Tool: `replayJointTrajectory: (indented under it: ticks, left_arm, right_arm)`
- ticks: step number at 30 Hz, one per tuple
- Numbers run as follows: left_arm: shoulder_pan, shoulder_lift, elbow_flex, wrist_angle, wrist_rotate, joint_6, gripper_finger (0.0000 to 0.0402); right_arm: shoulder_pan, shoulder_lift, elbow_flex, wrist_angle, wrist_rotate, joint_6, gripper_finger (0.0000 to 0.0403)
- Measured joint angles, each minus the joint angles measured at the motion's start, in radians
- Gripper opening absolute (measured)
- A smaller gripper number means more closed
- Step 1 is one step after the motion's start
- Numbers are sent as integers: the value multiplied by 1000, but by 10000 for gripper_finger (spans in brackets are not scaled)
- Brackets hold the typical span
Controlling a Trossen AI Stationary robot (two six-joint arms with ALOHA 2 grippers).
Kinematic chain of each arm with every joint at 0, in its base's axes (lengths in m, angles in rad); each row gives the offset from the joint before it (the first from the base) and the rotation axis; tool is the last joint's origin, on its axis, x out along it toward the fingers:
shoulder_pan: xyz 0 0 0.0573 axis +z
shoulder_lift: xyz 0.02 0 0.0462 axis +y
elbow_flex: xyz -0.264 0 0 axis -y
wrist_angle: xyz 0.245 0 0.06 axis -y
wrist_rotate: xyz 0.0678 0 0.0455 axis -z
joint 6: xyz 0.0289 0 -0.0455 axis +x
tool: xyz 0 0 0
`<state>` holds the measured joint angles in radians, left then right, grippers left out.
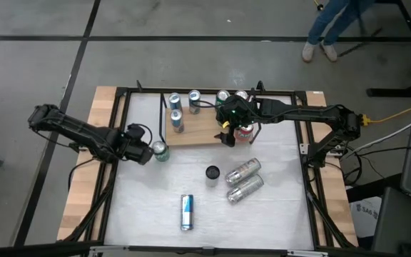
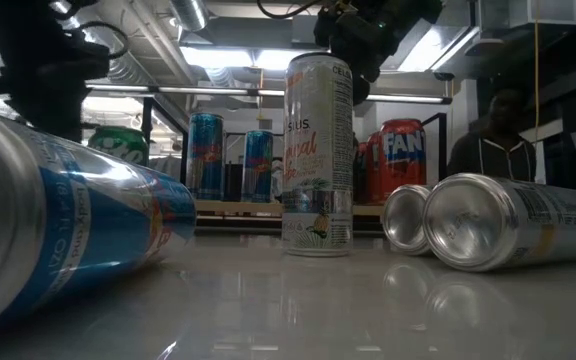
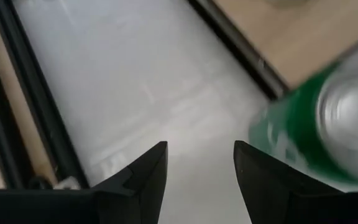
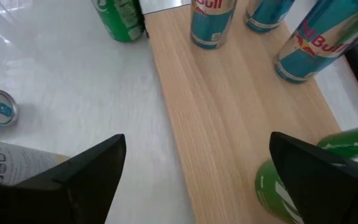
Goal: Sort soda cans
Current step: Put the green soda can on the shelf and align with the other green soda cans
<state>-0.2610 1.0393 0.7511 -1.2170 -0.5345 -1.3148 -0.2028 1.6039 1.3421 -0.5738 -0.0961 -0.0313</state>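
My left gripper [image 3: 197,155] is partly open near the table's left side, with only bare table between its fingers. A green soda can [image 1: 160,150] stands upright on the table just beside it, toward the wooden board [image 1: 198,132]. My right gripper [image 4: 197,168] hangs wide open above the board's right part, next to a red can [image 1: 244,133]. On the board stand three blue cans [image 4: 213,22] at its left end and green cans [image 4: 291,186] at the far right. A tall pale can [image 2: 318,150] stands mid-table. Two silver cans [image 1: 243,171] and a blue can [image 1: 186,212] lie on their sides.
A black frame [image 1: 120,128] borders the white table top on the left, right and far sides. Bare table lies between the left gripper and the lying blue can. A person [image 2: 498,140] stands beyond the far right corner.
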Motion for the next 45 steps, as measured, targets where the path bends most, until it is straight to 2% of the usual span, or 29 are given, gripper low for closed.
replayJointTrajectory:
  ticks: [5, 11, 18, 25, 45]
  left_arm:
    - [43, 2, -24, 127, -34, 60, 174]
    - [55, 2, -29, 196, 55, 167, 174]
    - [3, 2, -30, 284, 166, 174, 174]
    - [-56, 2, -30, 458, 180, 215, 174]
    - [-66, 2, -30, 362, 186, 226, 174]
  right_arm:
    - [0, 0, 0, 1, -4, 0, 388]
    - [0, 0, 0, 1, -6, 0, 388]
    - [0, 0, 0, 1, -6, 0, 388]
    - [0, 0, 0, 1, -6, 0, 388]
    - [0, 0, 0, 1, -2, 0, 388]
